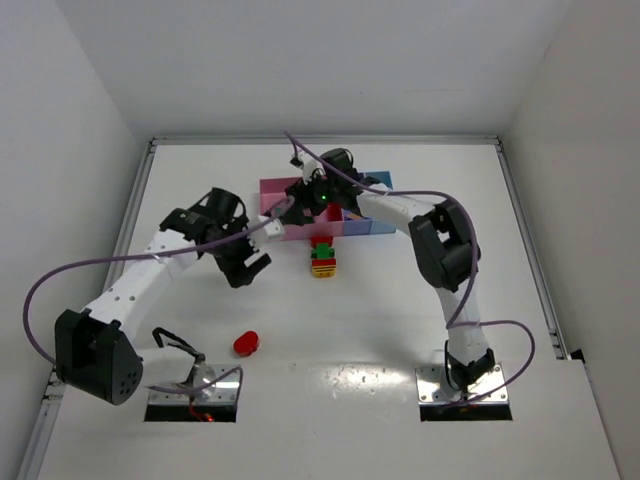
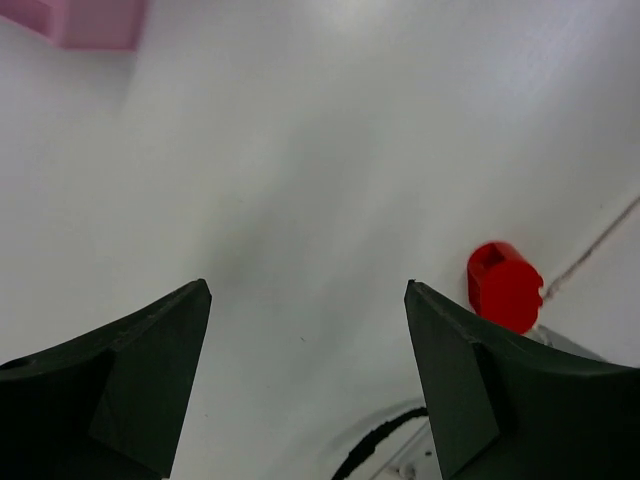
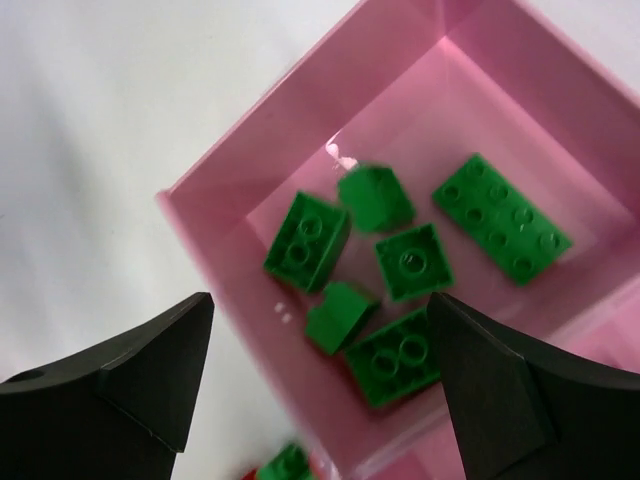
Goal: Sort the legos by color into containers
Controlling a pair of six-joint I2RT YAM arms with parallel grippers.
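Bare table (image 2: 300, 150) lies open under left fingers (image 2: 130, 380), red brick (image 2: 505, 287) seemingly just aside.

Lit brightly and evenly from overhead, with only soft, faint shadows on the white tabletop (image 1: 380, 300) and a pale glare patch near its front edge. Rendered the left claw (image 2: 305, 300) and right claw (image 3: 320, 310) dark and unsharp up close. Smeared one green lego (image 3: 375, 195) with blur; caught a small white glint inside the pink container (image 3: 250, 150).

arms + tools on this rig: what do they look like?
White links, black joint housings on left arm and right arm, a purple cable along each. The left tool and right tool have plain black wedge-shaped fingers. A green light sits at the right wrist.
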